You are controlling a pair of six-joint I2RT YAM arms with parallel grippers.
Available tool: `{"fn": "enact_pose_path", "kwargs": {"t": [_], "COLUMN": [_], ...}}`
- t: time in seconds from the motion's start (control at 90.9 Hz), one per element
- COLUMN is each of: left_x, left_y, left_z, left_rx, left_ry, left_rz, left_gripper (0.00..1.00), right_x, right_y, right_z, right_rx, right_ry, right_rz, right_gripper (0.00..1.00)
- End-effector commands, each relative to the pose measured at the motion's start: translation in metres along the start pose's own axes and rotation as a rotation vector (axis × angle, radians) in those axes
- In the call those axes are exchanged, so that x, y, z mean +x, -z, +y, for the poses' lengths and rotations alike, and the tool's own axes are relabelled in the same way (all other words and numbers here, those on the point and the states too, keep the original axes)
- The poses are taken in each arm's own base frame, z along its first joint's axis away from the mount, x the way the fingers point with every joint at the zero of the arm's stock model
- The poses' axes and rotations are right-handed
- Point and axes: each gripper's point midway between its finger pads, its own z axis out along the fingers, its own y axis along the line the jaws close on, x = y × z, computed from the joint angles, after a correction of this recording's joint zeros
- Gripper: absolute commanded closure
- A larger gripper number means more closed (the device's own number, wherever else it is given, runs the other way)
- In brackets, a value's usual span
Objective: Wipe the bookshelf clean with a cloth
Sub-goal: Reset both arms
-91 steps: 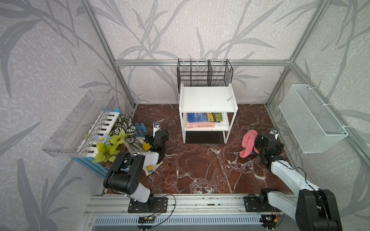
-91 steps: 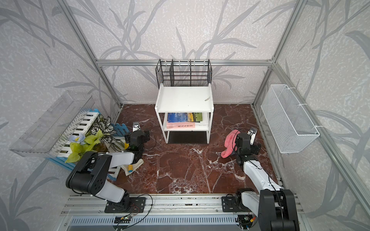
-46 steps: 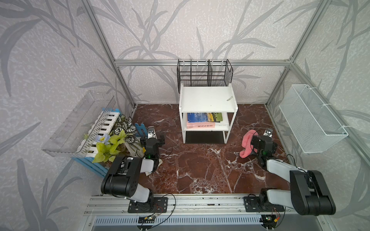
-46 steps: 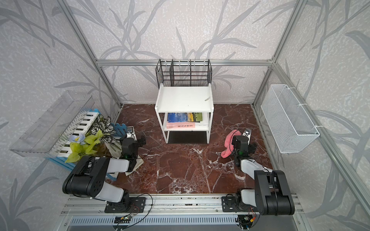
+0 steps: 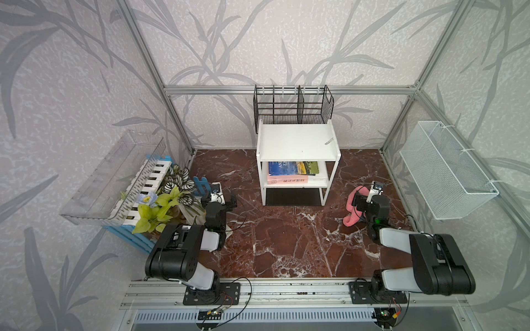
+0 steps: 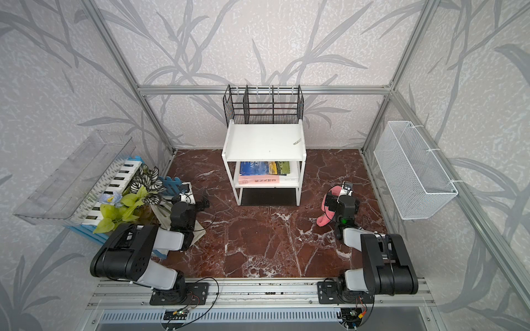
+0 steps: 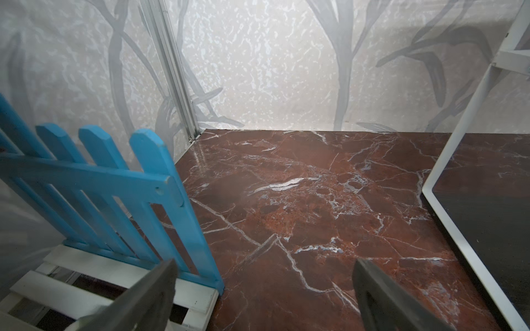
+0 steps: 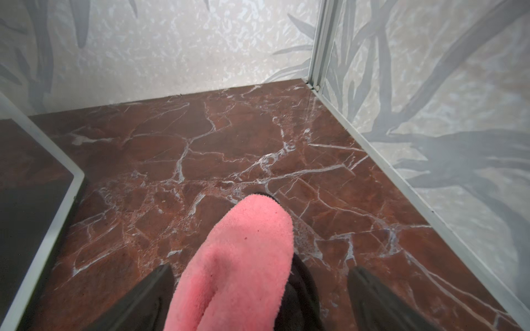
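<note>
The white bookshelf stands at the back middle of the marble floor; its top board carries a small grey scrap. Its white leg and base edge show in the wrist views. The pink fuzzy cloth lies on the floor to the shelf's right. My right gripper sits low over the cloth, open, with the cloth running between its jaws. My left gripper is open over bare floor beside the blue fence.
A black wire rack stands behind the shelf, and books lie on its lower tier. A white mesh basket hangs on the right wall. A clear tray and a blue fence planter fill the left side.
The right arm has folded up, its elbow drawn toward the front rail, and its gripper shifted slightly left. The cloth has not moved. Both grippers stay open.
</note>
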Motion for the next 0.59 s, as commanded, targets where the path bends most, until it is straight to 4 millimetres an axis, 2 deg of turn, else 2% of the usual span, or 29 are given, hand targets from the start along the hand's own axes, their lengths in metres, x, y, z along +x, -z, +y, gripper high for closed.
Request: {"fn": "enact_pose_path", "kwargs": {"t": [0.0, 0.077, 0.132, 0.583], "left_x": [-0.0035, -0.0035, -0.0038, -0.0032], "left_y": [0.0007, 0.0010, 0.0012, 0.0006], "left_z": [0.0013, 0.0015, 0.0015, 0.0013], "left_rx": [0.002, 0.002, 0.002, 0.004], "left_ry": [0.017, 0.017, 0.017, 0.018], "left_rz": [-0.021, -0.021, -0.022, -0.019], "left_gripper": [0.00, 0.00, 0.00, 0.00], "right_x": [-0.0023, -0.0071, 0.0006, -0.0020], "right_y": [-0.0129, -0.0142, -0.0147, -0.0150], "right_z": [0.0190, 0.0194, 0.0151, 0.0140], "right_rx": [-0.092, -0.079, -0.053, -0.047], "right_ry": [0.043, 0.050, 0.044, 0.040], "right_rz": [-0.043, -0.033, 0.025, 0.008], "right_gripper": [0.01, 0.01, 0.01, 0.01]}}
